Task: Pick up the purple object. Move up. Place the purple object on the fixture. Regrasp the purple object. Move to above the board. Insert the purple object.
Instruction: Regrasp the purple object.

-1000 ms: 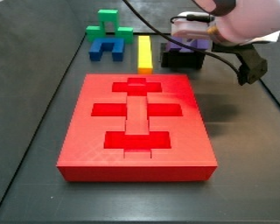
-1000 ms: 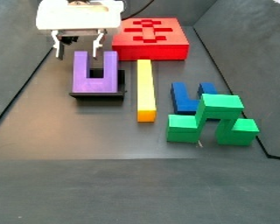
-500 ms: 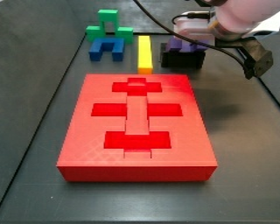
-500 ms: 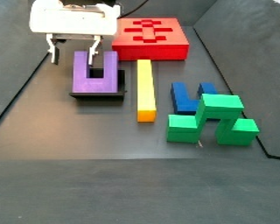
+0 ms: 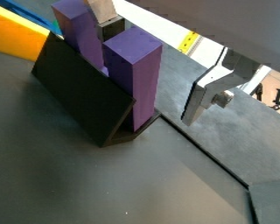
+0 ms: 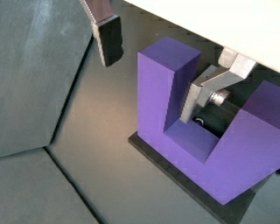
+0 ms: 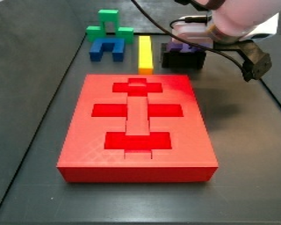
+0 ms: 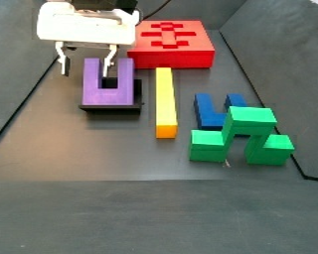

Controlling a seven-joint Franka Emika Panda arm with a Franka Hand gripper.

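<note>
Side view: we centre the spread end effector (image 8: 90,63) over one prong of the purple object (image 8: 106,83), seated on the fixture (image 8: 111,107), before closing.

Purple object (image 8: 107,81), U-shaped, sits on the black fixture (image 8: 111,106), prongs pointing up. Gripper (image 8: 90,62) just above the prongs, jaws spread, one finger (image 6: 108,39) outside a prong, not gripping.

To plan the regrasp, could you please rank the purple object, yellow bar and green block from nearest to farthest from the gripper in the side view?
1. Purple object, on the fixture, under the gripper.
2. Yellow bar, beside the fixture.
3. Green block, far side.
</note>
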